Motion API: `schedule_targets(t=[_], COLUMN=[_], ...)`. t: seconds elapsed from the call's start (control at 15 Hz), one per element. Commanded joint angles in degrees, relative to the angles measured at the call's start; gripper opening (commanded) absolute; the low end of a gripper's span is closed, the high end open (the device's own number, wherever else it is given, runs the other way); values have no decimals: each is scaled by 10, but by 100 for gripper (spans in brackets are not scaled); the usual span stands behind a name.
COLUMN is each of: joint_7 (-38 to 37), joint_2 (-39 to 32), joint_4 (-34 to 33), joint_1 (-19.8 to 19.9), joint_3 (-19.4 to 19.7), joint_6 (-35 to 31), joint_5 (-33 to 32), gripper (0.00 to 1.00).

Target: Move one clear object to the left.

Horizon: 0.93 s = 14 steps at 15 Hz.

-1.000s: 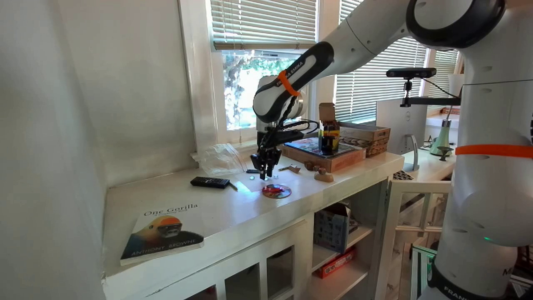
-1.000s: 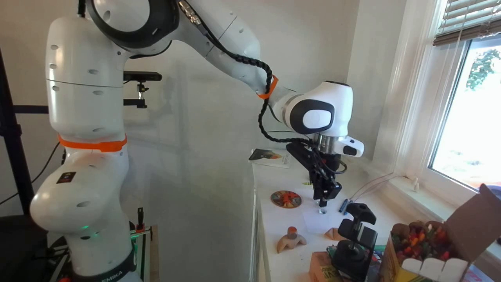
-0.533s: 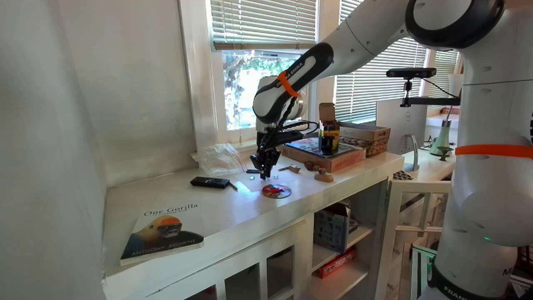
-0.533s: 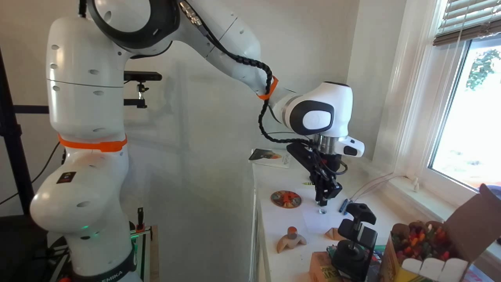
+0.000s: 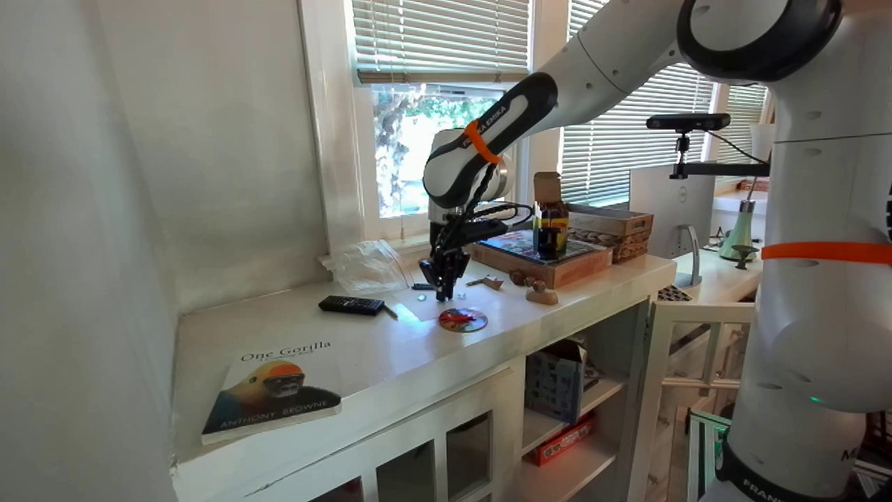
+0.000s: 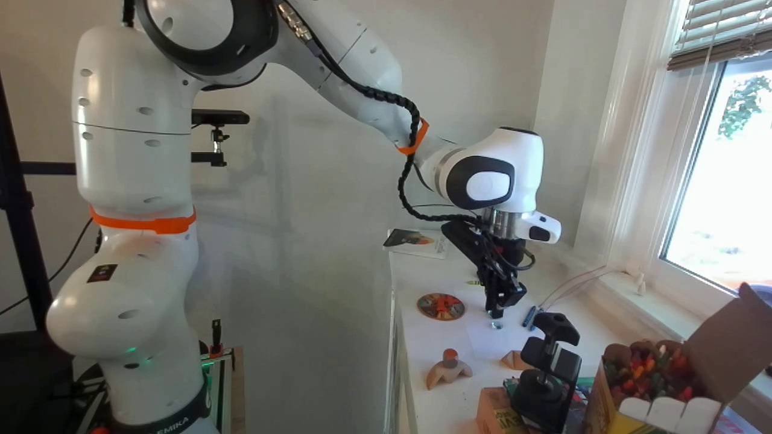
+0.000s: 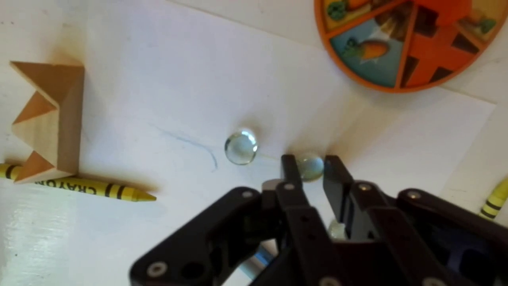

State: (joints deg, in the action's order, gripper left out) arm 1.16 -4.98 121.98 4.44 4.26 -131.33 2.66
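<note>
Several small round clear glass objects lie on a white paper sheet (image 7: 178,75). In the wrist view, one clear object (image 7: 312,169) is between my two fingertips, and both fingers appear to touch it. My gripper (image 7: 309,165) is closing on it, with the fingertips down at the paper. The gripper also shows low over the paper in both exterior views (image 5: 444,295) (image 6: 496,312). A second clear object (image 7: 241,147) lies to the left of the fingers in the wrist view. A third clear object (image 7: 336,230) is partly hidden behind the right finger.
A round colourful disc (image 7: 397,59) lies near the paper's edge. A wooden zigzag block (image 7: 69,119) touches a yellow crayon (image 7: 99,188). A remote (image 5: 352,305), a plastic bag (image 5: 369,268), a book (image 5: 272,394), an arched wooden piece (image 6: 448,371) and boxes (image 5: 557,268) share the counter.
One second ago the fingers stood apart; they are now closer together and still closing. Since then the gripper has stayed almost in the same place, slightly lower.
</note>
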Motion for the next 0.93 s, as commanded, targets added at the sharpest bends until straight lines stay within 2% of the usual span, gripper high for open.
schedule_targets(t=[0.0, 0.07, 0.53, 0.87], joint_7=[0, 0, -3, 0], joint_2=[-2, -3, 2, -15], joint_4=[5, 4, -27, -47], joint_1=[0, -1, -5, -8], joint_3=[0, 0, -5, -10], joint_6=[-1, 1, 10, -9], joint_5=[-9, -9, -17, -16], gripper=[2, 5, 5, 5])
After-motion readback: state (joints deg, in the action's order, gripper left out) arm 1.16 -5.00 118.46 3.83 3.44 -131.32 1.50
